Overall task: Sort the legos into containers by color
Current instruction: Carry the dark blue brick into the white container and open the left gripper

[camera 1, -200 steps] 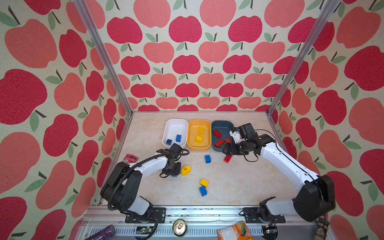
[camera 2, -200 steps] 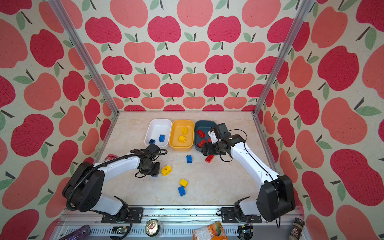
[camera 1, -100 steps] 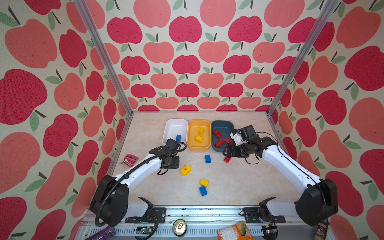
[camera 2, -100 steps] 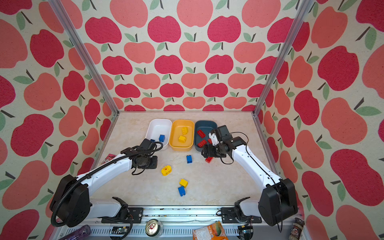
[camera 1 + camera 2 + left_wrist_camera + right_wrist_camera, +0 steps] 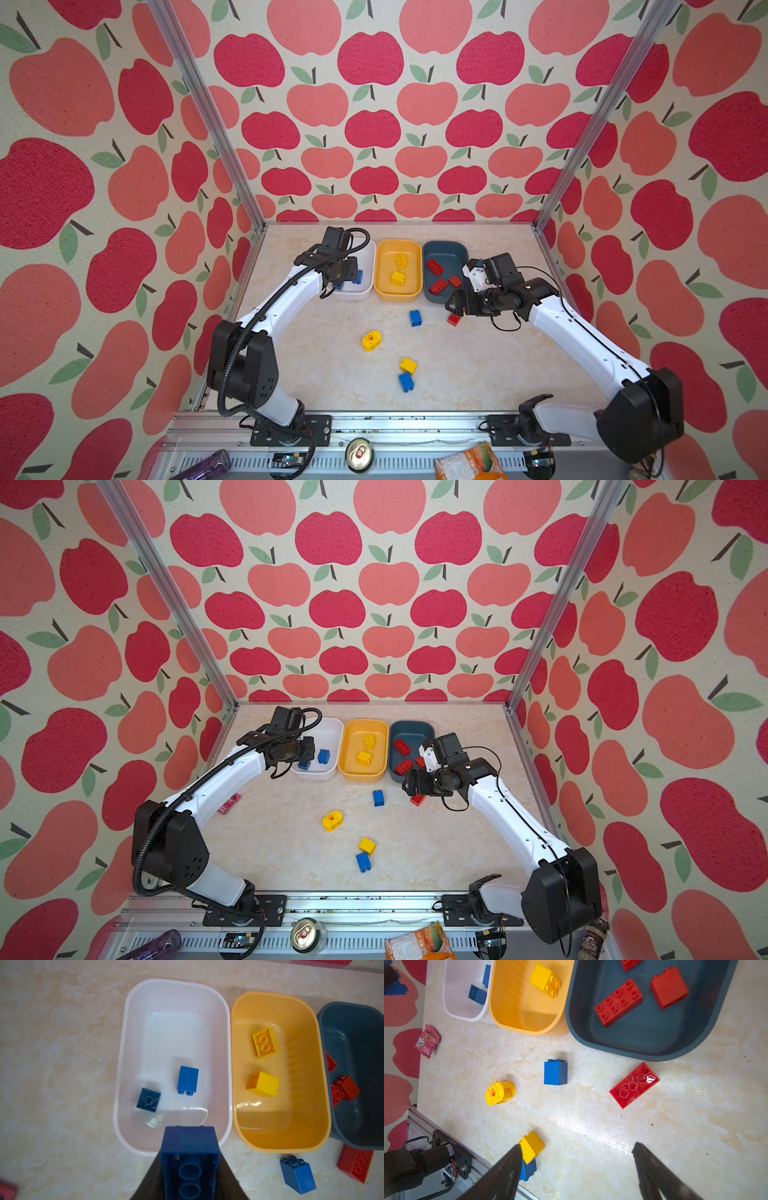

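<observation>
Three in a row at the back of a cream marble-look tabletop (image 5: 478, 365), boxed in by apple-print walls (image 5: 374, 124): white tub (image 5: 121, 1064), yellow tub (image 5: 291, 1118), slate-blue tub (image 5: 643, 1043). Brick count: two blue bricks (image 5: 188, 1079) (image 5: 148, 1100) in the white tub, two yellow bricks (image 5: 265, 1045) (image 5: 264, 1084) in the yellow one, three red bricks (image 5: 434, 266) (image 5: 456, 281) (image 5: 438, 286) in the slate-blue one. Five more lie loose on the table: two loose blue bricks (image 5: 555, 1072) (image 5: 406, 382), one loose red brick (image 5: 634, 1084), one square yellow brick (image 5: 408, 365) right up against a blue, and a rounded yellow piece (image 5: 500, 1093) (red mark on its face). The left gripper (image 5: 351, 270) pinches a dark blue brick (image 5: 190, 1147) over the white tub's near rim. The right gripper (image 5: 576, 1147) hangs spread and empty near the loose red brick. Hard to see: a red wrapper (image 5: 229, 804) half tucked behind the left arm, and an orange packet (image 5: 469, 463) at the front rail, cut off at the bottom.
</observation>
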Robot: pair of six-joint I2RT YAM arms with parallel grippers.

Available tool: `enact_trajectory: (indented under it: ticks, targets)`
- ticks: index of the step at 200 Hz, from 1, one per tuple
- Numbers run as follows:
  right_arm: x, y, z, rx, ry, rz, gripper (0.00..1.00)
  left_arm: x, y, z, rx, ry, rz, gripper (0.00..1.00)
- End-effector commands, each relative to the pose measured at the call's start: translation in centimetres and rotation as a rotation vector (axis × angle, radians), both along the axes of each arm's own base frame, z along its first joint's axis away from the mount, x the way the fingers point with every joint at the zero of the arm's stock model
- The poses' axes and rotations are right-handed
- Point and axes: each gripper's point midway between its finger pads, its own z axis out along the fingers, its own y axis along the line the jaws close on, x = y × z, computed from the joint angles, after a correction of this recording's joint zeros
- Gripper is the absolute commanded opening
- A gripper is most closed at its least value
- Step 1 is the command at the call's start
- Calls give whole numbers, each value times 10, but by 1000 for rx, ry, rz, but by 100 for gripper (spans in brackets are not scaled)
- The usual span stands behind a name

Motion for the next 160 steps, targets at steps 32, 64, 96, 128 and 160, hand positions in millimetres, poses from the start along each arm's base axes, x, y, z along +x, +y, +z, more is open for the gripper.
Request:
enact_trajectory:
  ticks: [32,64,96,128,160]
  targets:
    - [-4,0,6,35,-3,-16,86,58,12,-24,84,13,-17,25]
    - [-5,1,8,41,-2,-14,86,79,14,-45,125,41,-29,26]
    - [-7,2,8,42,0,-11,86,88,21,-70,140,103,-26,27]
    - [-9,3,6,38,6,-9,86,94,26,-83,148,128,-19,32]
    - [-8,3,3,32,12,-11,86,94,26,-85,141,128,-12,48]
